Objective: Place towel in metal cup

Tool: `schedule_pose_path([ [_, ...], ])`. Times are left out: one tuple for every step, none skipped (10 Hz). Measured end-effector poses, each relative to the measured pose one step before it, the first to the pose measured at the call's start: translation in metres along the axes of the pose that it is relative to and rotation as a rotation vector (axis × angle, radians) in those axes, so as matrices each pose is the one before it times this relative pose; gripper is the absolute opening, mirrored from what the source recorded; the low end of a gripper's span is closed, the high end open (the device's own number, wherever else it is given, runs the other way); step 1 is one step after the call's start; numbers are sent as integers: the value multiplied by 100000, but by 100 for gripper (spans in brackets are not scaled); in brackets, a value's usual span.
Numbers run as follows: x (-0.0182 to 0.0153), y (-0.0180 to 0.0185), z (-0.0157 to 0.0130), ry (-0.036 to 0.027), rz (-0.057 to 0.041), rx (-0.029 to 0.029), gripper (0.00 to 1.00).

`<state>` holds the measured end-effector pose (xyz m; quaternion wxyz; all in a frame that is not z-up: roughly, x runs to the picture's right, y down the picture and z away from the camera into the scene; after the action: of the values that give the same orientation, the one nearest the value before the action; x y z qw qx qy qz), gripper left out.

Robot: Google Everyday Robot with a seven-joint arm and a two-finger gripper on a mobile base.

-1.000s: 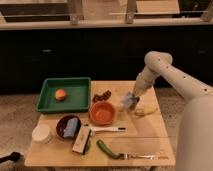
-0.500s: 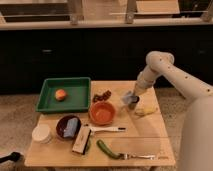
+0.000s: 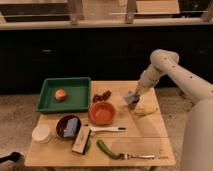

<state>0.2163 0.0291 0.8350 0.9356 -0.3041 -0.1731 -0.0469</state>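
Note:
The metal cup stands on the wooden table, right of the orange bowl; it is small and grey with a darker lower body. My gripper comes in from the right on the white arm and hovers above the cup's rim. A blue-grey patch shows at the gripper tip over the cup's mouth; I cannot tell whether it is the towel or the cup's rim. A pale blue cloth-like item lies in the dark bowl at the front left.
A green tray with an orange fruit sits at the back left. Dark red berries, a yellow item, a white round container, a box, a green vegetable and a fork lie around.

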Motion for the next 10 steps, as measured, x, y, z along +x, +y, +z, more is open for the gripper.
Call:
schedule_pose_path([
  [134,-32,-23,-137,95,81,80],
  [90,55,24,-62,43,-313,80],
  [81,32,69,-102,18,-339,80],
  [110,62,55,-15,84,-217,80],
  [137,119,46,41,160,-362,80],
  [57,-2,24,19,95,-61,80],
  [39,12,9,-25,54,-113,80],
  [-2,-35,2,-53,-53,14,80],
  [-14,-18,-36,-70,-105,4,80],
  [27,36,-4,-70,-20,-30,80],
])
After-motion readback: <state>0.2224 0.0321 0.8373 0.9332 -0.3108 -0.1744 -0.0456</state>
